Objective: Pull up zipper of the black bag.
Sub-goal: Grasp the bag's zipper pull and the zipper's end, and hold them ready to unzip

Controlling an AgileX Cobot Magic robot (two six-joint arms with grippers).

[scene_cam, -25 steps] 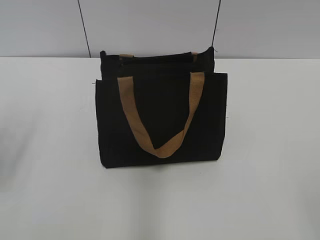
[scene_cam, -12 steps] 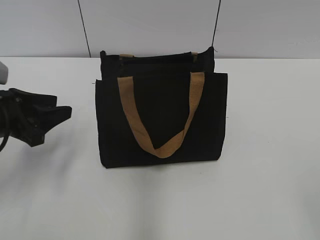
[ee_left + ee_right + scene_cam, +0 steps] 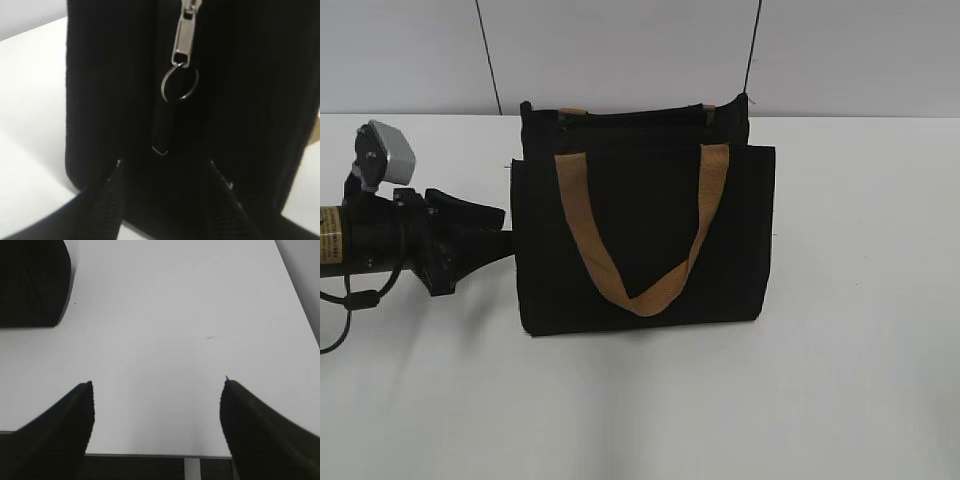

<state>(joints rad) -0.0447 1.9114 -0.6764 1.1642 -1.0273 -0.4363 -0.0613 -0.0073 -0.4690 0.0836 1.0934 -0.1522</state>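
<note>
Black bag [image 3: 645, 240] upright mid-surface [image 3: 860, 380], left pincer [image 3: 498, 232] spread at bag's left end, zipper [image 3: 184, 40] pull with ring hanging on that end just ahead of it, right pincer [image 3: 156, 405] spread over bare surface, apart from bag.

- We see a plain test bench or lab setup, not a home: a bare white table [image 3: 860, 380] fills the view.
- Behind it stands a blank grey panelled wall [image 3: 620, 50] with thin dark seams.
- A robot arm [image 3: 380, 245] carries a wrist camera [image 3: 385, 152].
</note>
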